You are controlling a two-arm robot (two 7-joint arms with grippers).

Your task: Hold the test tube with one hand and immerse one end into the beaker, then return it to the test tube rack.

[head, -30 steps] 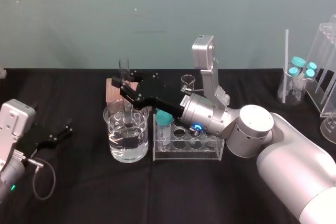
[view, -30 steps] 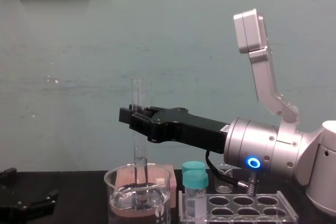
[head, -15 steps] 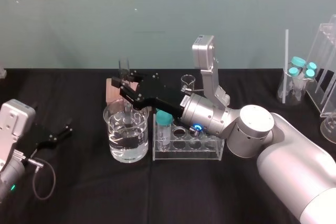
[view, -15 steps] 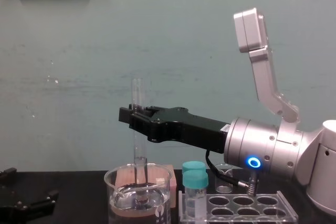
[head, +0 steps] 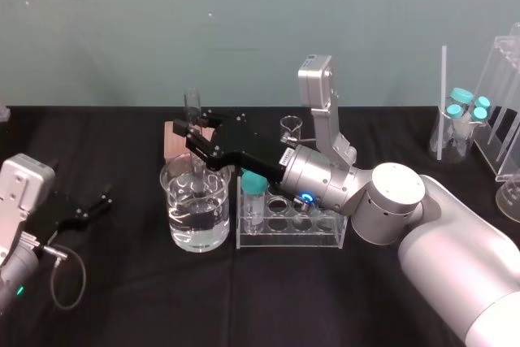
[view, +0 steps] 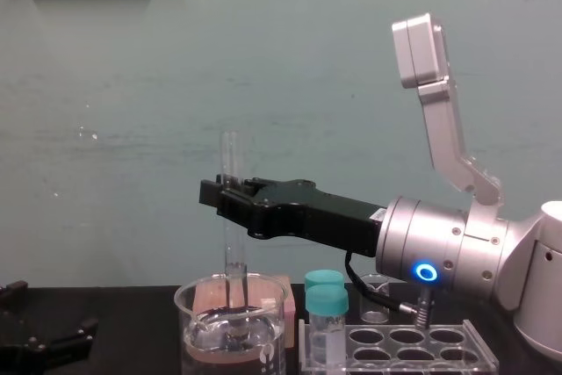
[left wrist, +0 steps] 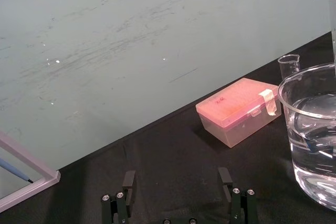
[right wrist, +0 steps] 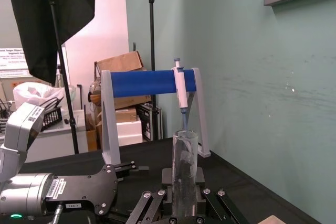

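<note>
The test tube (head: 192,115) stands upright over the beaker (head: 195,215), and its rounded lower end dips into the water. My right gripper (head: 197,137) is shut on the tube's middle, above the beaker's rim. From the side, the tube (view: 232,217) runs down through the right gripper (view: 225,194) into the beaker (view: 198,340). The right wrist view has the tube (right wrist: 185,171) clamped between the fingers. The clear test tube rack (head: 313,237) sits just right of the beaker. My left gripper (head: 96,204) rests open at the table's left, apart from everything.
A pink box (head: 172,140) lies behind the beaker. Teal-capped vials (head: 254,194) stand in the rack's left end, close to the beaker. A tiny beaker (head: 290,127) stands behind the rack. A flask with teal-capped vials (head: 461,123) and a clear stand (head: 505,111) are at far right.
The right gripper and the test tube have not moved. The tube's end is still in the beaker. The left arm has not moved.
</note>
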